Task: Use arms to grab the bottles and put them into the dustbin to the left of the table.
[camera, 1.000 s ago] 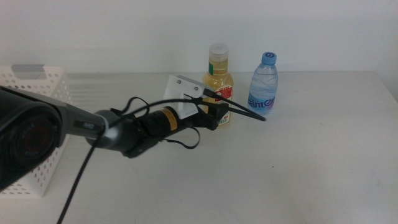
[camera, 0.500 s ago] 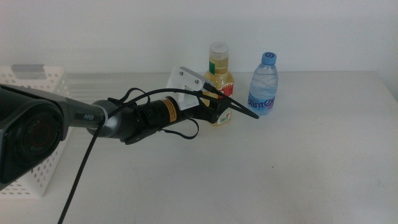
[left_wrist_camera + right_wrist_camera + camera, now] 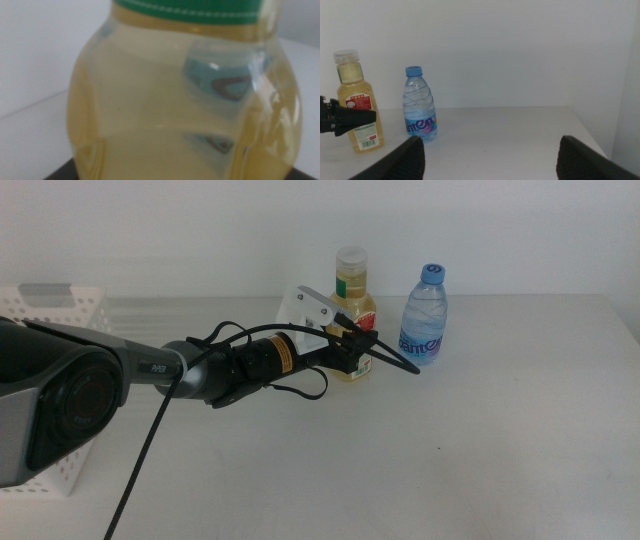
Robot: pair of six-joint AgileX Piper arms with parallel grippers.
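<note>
Left gripper [image 3: 385, 352] has advanced, fingers now flanking the juice bottle [image 3: 351, 317]

I see a yellow juice bottle [image 3: 352, 315] with a red-white label. The water bottle [image 3: 424, 316] is clear, blue-capped. The basket [image 3: 52, 370] is white, hole-dotted.

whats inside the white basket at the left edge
Nothing can be seen in the white basket: only its rim and holed wall show. The left arm covers most of it, so its contents cannot be told. The left pincer is at the juice bottle.
</note>
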